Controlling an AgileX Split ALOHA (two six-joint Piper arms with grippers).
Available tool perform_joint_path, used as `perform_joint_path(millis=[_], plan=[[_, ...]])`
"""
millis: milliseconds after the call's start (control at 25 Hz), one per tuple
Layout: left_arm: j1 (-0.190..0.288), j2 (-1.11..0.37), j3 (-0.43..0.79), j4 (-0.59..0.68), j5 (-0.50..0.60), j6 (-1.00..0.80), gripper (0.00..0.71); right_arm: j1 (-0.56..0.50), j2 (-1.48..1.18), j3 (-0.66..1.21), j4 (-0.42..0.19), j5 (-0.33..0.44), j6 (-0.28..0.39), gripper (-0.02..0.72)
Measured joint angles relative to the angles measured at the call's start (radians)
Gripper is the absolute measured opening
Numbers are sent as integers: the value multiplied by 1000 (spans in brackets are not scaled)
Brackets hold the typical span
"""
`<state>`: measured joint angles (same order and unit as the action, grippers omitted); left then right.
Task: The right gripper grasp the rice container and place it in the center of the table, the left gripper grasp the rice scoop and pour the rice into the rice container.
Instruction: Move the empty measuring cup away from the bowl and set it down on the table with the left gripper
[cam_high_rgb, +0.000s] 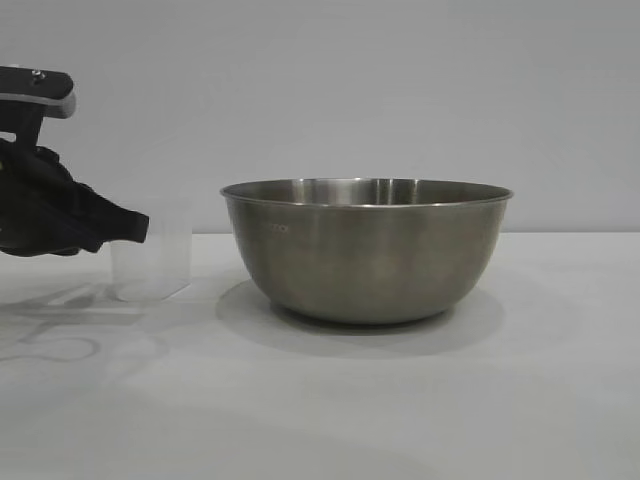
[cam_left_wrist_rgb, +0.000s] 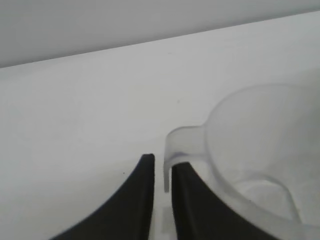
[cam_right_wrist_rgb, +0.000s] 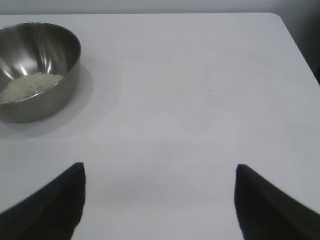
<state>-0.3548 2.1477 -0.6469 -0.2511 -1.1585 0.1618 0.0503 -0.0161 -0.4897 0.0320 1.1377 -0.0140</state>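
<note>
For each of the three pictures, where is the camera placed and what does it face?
Exterior view: low at table level, facing the rice container side-on; left gripper at the rice scoop.
Left wrist view: looks along its fingers, the scoop's handle between them.
Right wrist view: looks down past open right gripper at the table, container with rice farther off.
Shared: container in exterior and right wrist views.

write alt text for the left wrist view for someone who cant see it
The left pincer sits with its two black fingers either side of the thin handle of the translucent rice scoop, a small gap showing. The scoop stands upright on the white table and looks empty.
</note>
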Motion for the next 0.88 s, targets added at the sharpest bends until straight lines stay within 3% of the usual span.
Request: perform_joint_path(millis=[480, 520, 880], plan=[[0, -36, 90, 2, 5, 8, 298, 0, 0, 0, 0, 0, 0, 524], [0, -44, 101, 3, 5, 8, 339, 0, 0, 0, 0, 0, 0, 524], [0, -213, 226, 5, 7, 8, 324, 0, 0, 0, 0, 0, 0, 524]])
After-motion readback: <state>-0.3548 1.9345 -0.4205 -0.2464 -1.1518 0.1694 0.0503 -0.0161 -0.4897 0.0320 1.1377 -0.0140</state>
